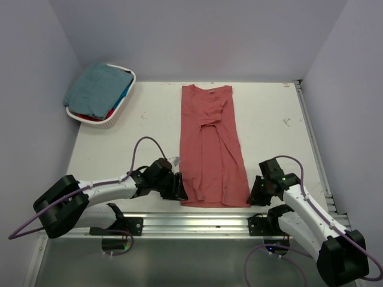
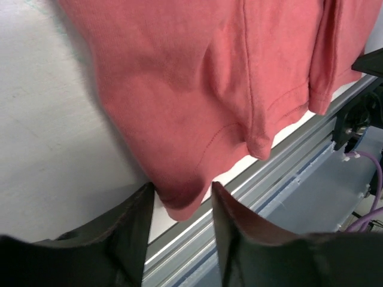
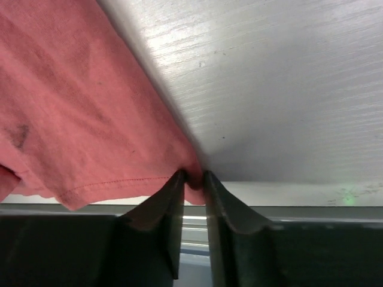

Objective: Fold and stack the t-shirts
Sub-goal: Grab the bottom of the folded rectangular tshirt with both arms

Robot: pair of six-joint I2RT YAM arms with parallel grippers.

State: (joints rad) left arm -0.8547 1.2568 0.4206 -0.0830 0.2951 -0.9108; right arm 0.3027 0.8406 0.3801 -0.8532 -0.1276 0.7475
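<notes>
White flat table surface (image 1: 275, 119) is carrying everything. Faded brick-red short-sleeved cloth t-shirt (image 1: 209, 149) is lying flat down the middle of the surface. It is narrowed into a long strip with its sides folded in, collar sitting at the far edge, hem reaching the near edge. Creases are running along its right half.

Silver aluminium rail (image 1: 197, 220) is running along the near edge, just past the hem. White oval plastic basket (image 1: 116, 121) is sitting at the far left corner, well apart from the red shirt. Muted teal cloth t-shirt (image 1: 96, 89) is lying bunched on top in the basket, filling most of it. Bright blue cloth (image 1: 124, 95) is peeking out at its right side, and a strip of red cloth (image 1: 94, 118) is showing at the basket's near rim. Cannot tell how many shirts are lying underneath.

My left gripper (image 2: 182, 190) is sitting at the near left corner of the hem, jaws standing apart with a clear gap. The corner's tip is hanging between my fingers, and I cannot tell whether either pad is touching it.

My right gripper (image 3: 192, 175) is sitting at the near right corner of the hem. Its jaws are standing narrow, pinching the tip of that corner between my two dark fingers (image 3: 155, 215). That corner is lying right at the near edge of the surface.
</notes>
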